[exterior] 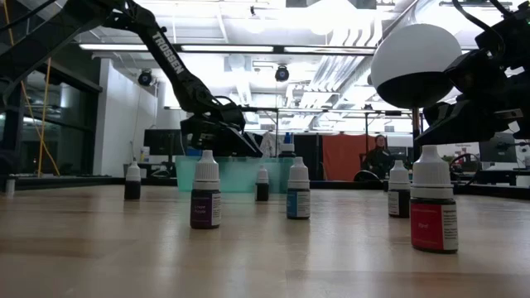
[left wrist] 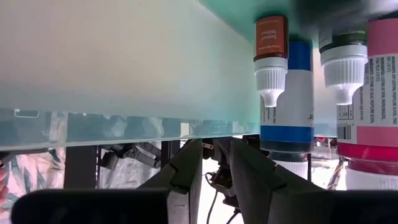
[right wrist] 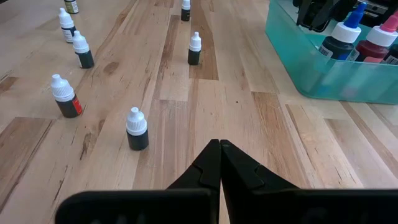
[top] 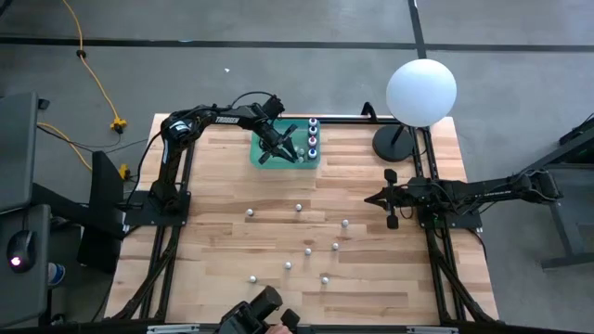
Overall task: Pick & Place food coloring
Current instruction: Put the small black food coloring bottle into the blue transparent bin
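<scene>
Several tiny white-capped food coloring bottles stand upright on the wooden table, such as one mid-table, a purple one, a red one and a dark one. More bottles stand in a teal bin at the far edge. My left gripper is down inside that bin, open by a narrow gap, with nothing between the fingers; orange-labelled, blue and pink bottles are close beside it. My right gripper hovers over the table's right side, shut and empty.
A big white globe lamp on a black base stands at the far right corner. Dark gear and a hand show at the near edge. A person sits in the room beyond. Bare wood lies between the bin and the scattered bottles.
</scene>
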